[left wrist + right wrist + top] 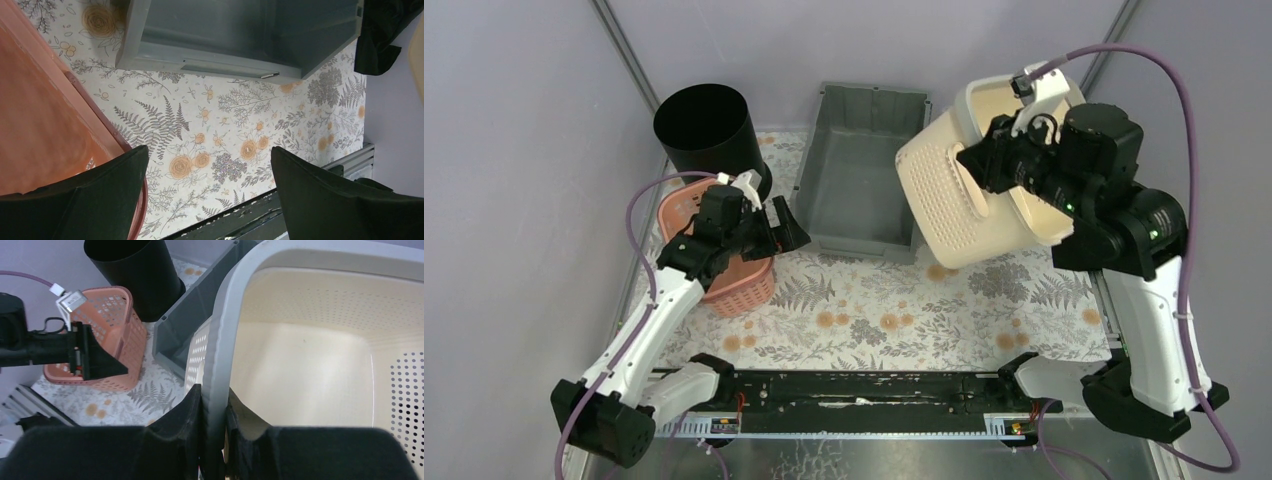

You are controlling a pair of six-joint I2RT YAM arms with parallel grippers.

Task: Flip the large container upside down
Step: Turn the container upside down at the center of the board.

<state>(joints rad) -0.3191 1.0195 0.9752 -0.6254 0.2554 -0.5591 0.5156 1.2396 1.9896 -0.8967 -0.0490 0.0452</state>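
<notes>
The large container (964, 200), a cream perforated basket, hangs in the air just right of the grey bin (864, 190). It is tipped onto its side, with its mouth turned away from the bin. The right tool (214, 412) grips its rim, one finger inside the wall and one outside. The turn itself appears to be the step in hand, about half done. The next move calls for more wrist roll until the mouth faces down, then lowering the container onto the bench (894, 310) in front of the bin and letting go. The left tool (784, 225) hovers left of the bin over the pink basket (744, 285), spread wide and holding nothing.
</notes>
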